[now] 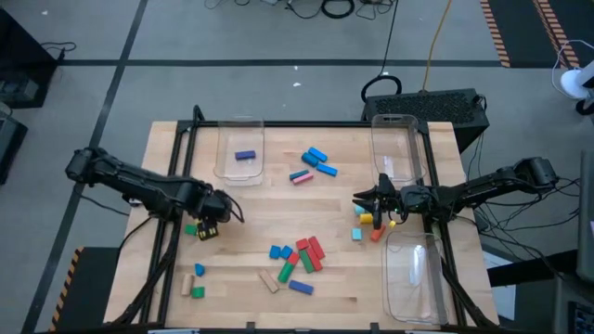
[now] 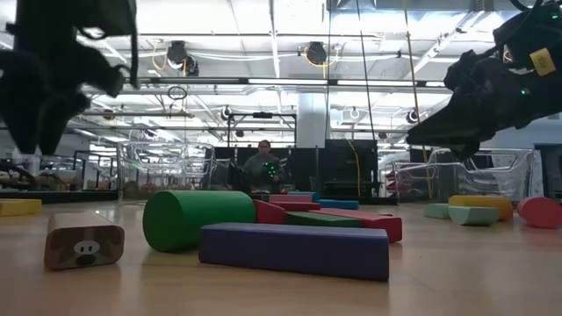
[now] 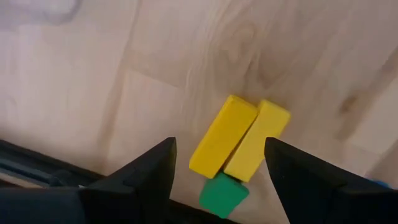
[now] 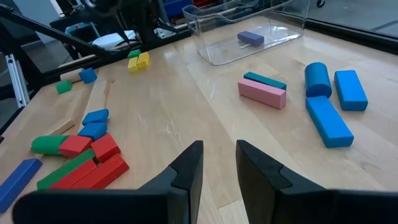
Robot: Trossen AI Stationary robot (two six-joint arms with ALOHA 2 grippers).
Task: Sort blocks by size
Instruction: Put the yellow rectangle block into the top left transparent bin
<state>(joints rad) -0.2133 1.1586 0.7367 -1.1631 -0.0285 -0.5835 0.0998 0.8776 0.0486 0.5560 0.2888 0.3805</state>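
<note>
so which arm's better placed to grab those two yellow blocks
Left. The left gripper hangs open right over the yellow blocks, which sit between its fingers. The right gripper is across the table.

You have no readable text, number or brand in any view. Closest thing to a marking: the small plain-wood block (image 2: 83, 241) at the near left of the low view carries a printed animal face, brown patches with a dark nose, no lettering. A yellow tag (image 2: 542, 60) sits on the dark arm at the upper right of that view; nothing on it is legible. The coloured blocks on the table show plain faces. The clear bins carry no visible labels.
</note>
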